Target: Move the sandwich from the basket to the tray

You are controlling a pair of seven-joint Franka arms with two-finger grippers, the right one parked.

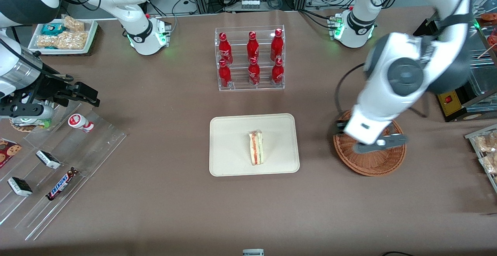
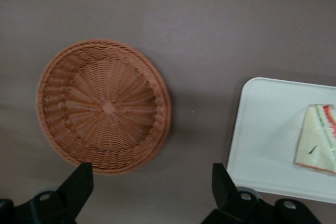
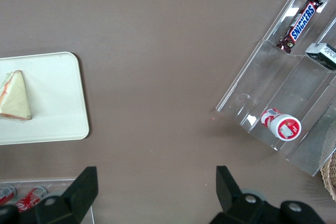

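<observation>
The sandwich (image 1: pixel 256 147), a pale wedge with red and green filling at its edge, lies on the cream tray (image 1: pixel 217 147) in the middle of the table. The wicker basket (image 1: pixel 372 162) stands beside the tray, toward the working arm's end, and holds nothing. My gripper (image 1: pixel 341 127) hangs above the basket's rim on the tray's side. In the left wrist view the gripper (image 2: pixel 151 182) is open with only bare table between its fingers, and the basket (image 2: pixel 105 106), tray (image 2: pixel 268 135) and sandwich (image 2: pixel 317 137) all show. The right wrist view also shows the sandwich (image 3: pixel 14 97) on the tray (image 3: pixel 58 98).
A clear rack of red bottles (image 1: pixel 250 58) stands farther from the front camera than the tray. A stepped acrylic rack with snack bars (image 1: pixel 58 162) and a white tray of snacks (image 1: pixel 64 34) lie toward the parked arm's end. Bagged snacks (image 1: pixel 485 147) sit at the working arm's end.
</observation>
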